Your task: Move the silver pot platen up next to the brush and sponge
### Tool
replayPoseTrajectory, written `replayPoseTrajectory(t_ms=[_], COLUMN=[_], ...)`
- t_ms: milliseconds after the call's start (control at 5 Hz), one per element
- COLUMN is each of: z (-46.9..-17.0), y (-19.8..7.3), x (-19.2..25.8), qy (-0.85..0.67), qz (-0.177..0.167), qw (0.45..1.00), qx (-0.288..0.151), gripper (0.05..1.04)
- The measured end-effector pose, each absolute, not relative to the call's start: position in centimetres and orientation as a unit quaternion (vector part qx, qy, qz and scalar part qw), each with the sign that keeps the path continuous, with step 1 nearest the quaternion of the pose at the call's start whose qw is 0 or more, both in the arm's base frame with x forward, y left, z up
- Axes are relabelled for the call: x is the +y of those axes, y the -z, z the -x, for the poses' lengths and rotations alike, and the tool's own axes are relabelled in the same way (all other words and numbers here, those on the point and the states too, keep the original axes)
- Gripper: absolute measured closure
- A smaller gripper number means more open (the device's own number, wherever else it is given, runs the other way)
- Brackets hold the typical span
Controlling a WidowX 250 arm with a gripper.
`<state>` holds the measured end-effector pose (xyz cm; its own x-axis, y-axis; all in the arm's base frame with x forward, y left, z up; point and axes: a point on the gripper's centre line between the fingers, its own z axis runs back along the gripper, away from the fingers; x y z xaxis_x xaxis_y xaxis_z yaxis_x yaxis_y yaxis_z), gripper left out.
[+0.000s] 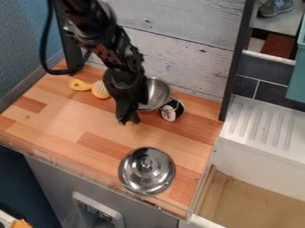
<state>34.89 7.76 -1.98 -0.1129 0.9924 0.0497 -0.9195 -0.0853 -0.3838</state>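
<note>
Counting from the camera view, I find one silver pot lid (146,171), one silver bowl (158,92), one yellow brush (89,87), one small black, white and red object (172,110) and one gripper (127,116). The lid lies on the wooden counter (83,120), by its front edge. It is round and shiny, with a small knob at its centre and light and dark reflections ringing it.

Straight back from the lid, near the plank wall (179,55), the bowl is tipped, its hollow partly showing. The small object sits just beside the bowl's rim, behind the lid and a little to its right; what it is, I cannot tell. Well apart from the lid, back and to its left, lies the brush, handle pointing away to the left.

Behind the lid and slightly left, the gripper hangs down, apart from it; whether it is open or closed, I cannot tell. The arm covers the bowl's left side and stands between bowl and brush. To the lid's right, beyond the counter's edge, is a white ridged drainboard (262,127).
</note>
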Motion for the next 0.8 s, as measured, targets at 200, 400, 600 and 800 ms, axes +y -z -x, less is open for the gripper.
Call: replayPoseTrajectory(t_ms=[200, 400, 600, 800], z=[-34.6, -34.2, -34.2, -34.0], y=[0.4, -1.3, -3.0, -2.8], x=[7.6, 7.8, 7.9, 7.9], qy=[-0.721, -0.718, -0.706, -0.707], qz=[0.129, 0.143, 0.143, 0.141], qw=[0.659, 0.657, 0.665, 0.665], qx=[-0.171, -0.181, -0.196, -0.193], gripper=[0.072, 0.076, 0.081, 0.083])
